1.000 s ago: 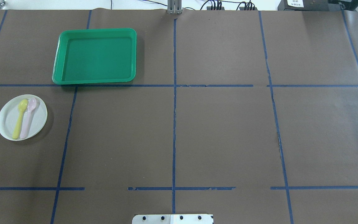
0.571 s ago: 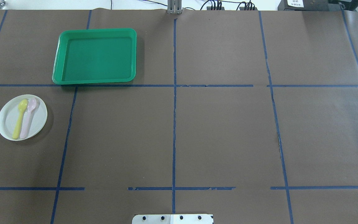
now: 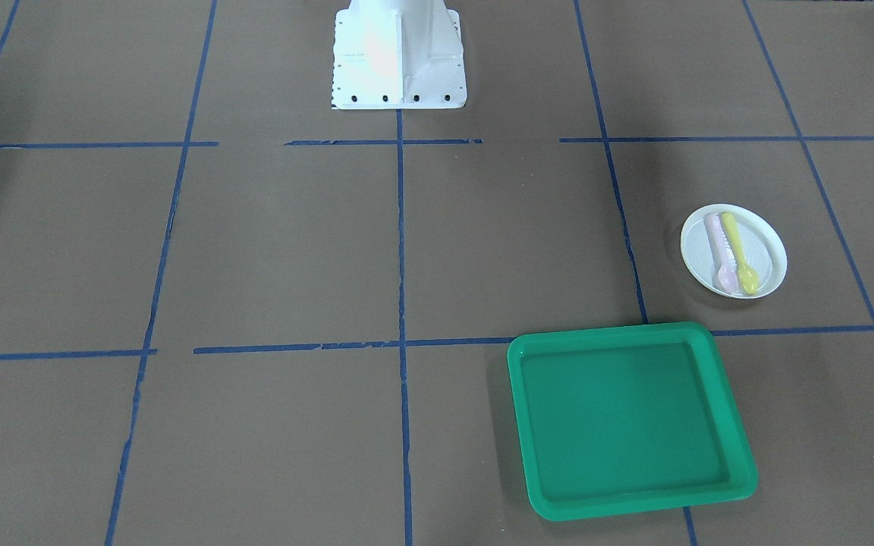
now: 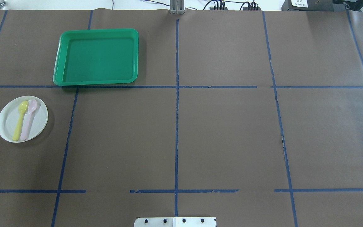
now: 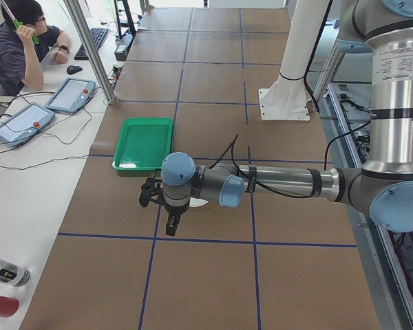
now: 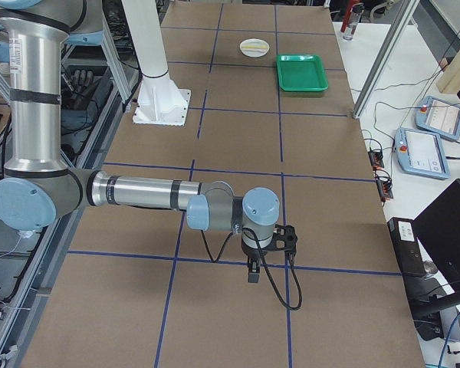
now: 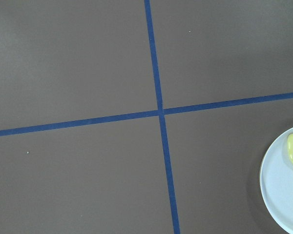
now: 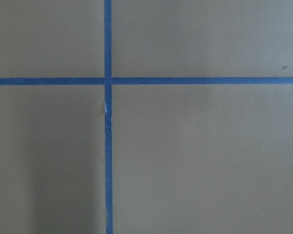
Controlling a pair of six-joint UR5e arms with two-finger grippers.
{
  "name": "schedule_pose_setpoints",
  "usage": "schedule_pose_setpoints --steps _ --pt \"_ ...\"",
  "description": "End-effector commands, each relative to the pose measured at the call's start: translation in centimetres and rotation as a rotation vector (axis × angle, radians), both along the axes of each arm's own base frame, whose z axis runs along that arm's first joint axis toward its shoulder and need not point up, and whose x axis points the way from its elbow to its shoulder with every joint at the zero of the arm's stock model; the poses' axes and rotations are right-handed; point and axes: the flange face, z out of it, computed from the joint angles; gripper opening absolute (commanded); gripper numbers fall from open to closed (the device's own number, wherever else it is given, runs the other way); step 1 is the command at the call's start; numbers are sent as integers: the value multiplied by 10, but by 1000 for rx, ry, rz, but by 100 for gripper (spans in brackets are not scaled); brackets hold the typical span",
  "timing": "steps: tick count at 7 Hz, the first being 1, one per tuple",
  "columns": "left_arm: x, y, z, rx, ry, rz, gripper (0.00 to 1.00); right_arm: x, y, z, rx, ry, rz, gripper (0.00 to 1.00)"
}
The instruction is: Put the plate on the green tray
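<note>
**Front-facing view.** The plate (image 3: 767, 250) lay on the brown paper (image 3: 293, 250). It was near the tray (image 3: 611, 331) but apart from it, with a tape line (image 3: 786, 330) between them. I judged the task not begun. A yellow spoon (image 3: 737, 254) and a pink spoon (image 3: 718, 254) lay loose, side by side, on the plate. Plate and spoons looked like smooth hard plastic, so any tilt in the lift would likely slide the spoons off. The plate was round, white and shallow, and its thin rim gave little to pinch, so a grip could slip.

**Overhead view.** The tray was glossy green and rectangular, with rounded corners and a raised rim. A plate carried too low could catch that rim.

**Left side view.** The left gripper (image 5: 171, 225) hung over the table near the plate, and its wrist hid most of the plate. Whether it was parted or clenched could not be told.

**Right side view.** The right gripper (image 6: 252, 272) was well apart from the plate, and its state could not be told either.

**Left wrist view.** Only the plate's edge showed, at the right border. A descent from this offset would meet paper or clip the rim.

**Right wrist view.** Matte paper and crossed tape only.
</note>
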Motion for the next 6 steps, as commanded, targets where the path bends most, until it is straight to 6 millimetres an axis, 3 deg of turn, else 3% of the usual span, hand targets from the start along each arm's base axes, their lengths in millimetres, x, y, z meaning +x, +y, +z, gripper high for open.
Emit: schedule_pose_setpoints --steps 1,4,6 --pt "75 4 6 -82 66 -58 100 0 0 0 0 0 0 100" --pt "140 20 68 -94 103 -112 100 0 0 0 0 0 0 100" --pt "164 17 74 -89 86 -85 100 0 0 0 0 0 0 100"
